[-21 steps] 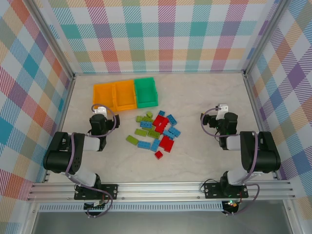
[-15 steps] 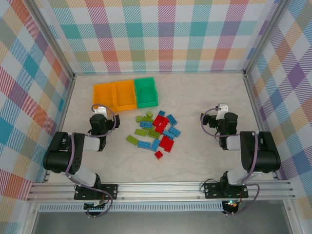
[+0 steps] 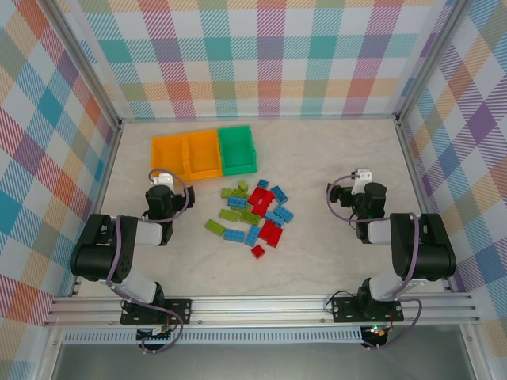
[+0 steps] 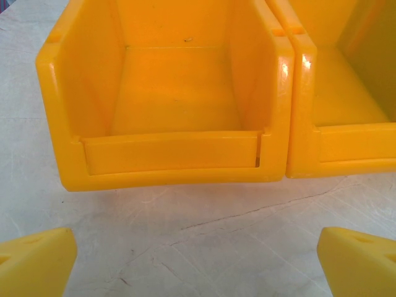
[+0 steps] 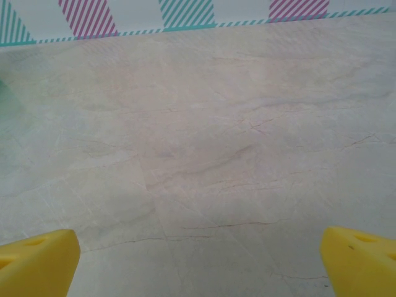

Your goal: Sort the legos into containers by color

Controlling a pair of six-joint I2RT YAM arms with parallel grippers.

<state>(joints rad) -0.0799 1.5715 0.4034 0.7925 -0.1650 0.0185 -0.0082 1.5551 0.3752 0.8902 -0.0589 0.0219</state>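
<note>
From above, nothing is sorted: the legos [image 3: 253, 210] lie heaped mid-worktop [image 3: 317, 150], and the three containers [image 3: 203, 152] at their eleven o'clock look empty. At my left wrist, an empty orange bin [image 4: 167, 154] sits at twelve o'clock, left jaws spread. At my right wrist there is bare worktop, right jaws spread too.

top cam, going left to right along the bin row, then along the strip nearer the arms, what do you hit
Bin row: orange bin → second orange bin → green bin. Nearer strip: left end effector → pile of legos → right end effector.
</note>
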